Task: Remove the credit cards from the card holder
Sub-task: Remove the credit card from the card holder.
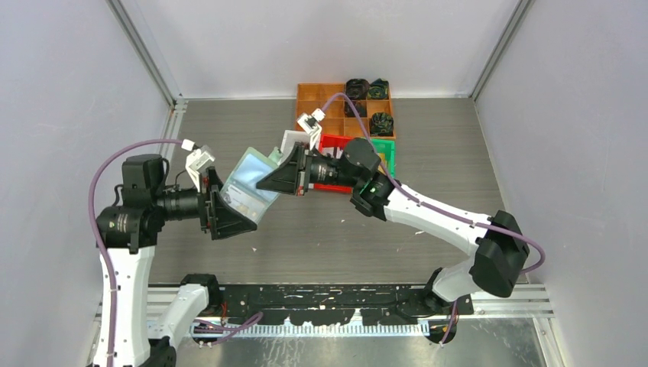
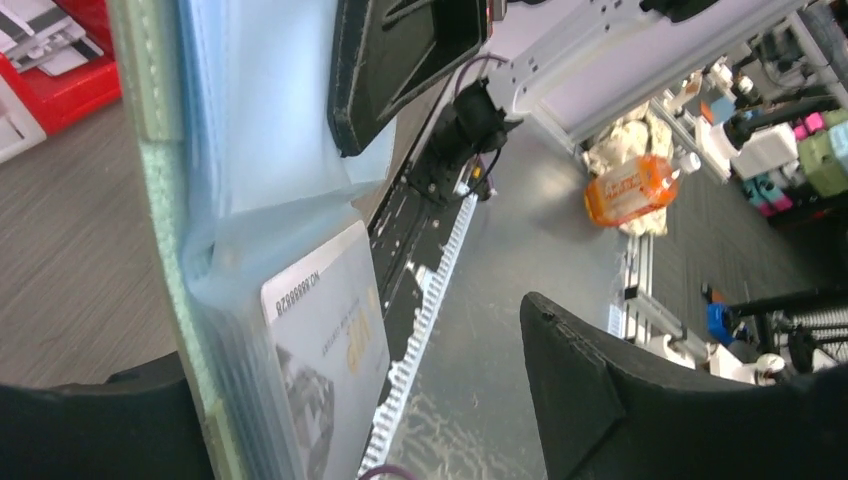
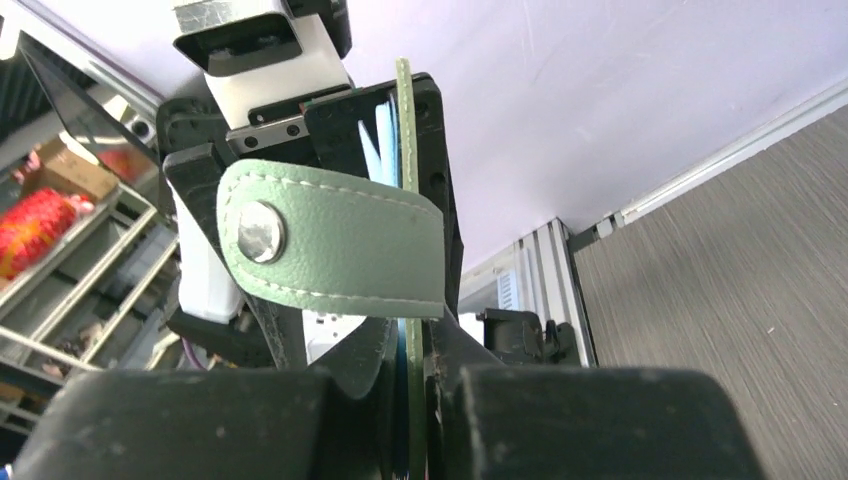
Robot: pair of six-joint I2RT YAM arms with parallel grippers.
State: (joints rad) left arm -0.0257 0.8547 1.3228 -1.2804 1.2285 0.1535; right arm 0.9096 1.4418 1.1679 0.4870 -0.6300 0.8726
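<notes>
Fingers of the left gripper stand wide apart around the lower end of the holder. The holder hangs in the air above the table, between the two arms. The right gripper is clamped on its upper end.

From the left wrist, one finger lies against the holder's green edge and the other is well apart from it, so this gripper holds nothing. A silvery card shows in a clear pocket just beside the near finger. The right gripper's finger presses on the pockets higher up.

From the right wrist, the fingers are pressed together on the holder's thin green edge. The strap is folded across in front.

The step in hand looks like the left gripper taking that card. To do it well, the right gripper should stay firm and steady. The left should close only on the card's free end, not on the pocket film or the green cover. It should then draw the card straight along the pocket's opening. A slanted pull would likely drag the whole holder.
</notes>
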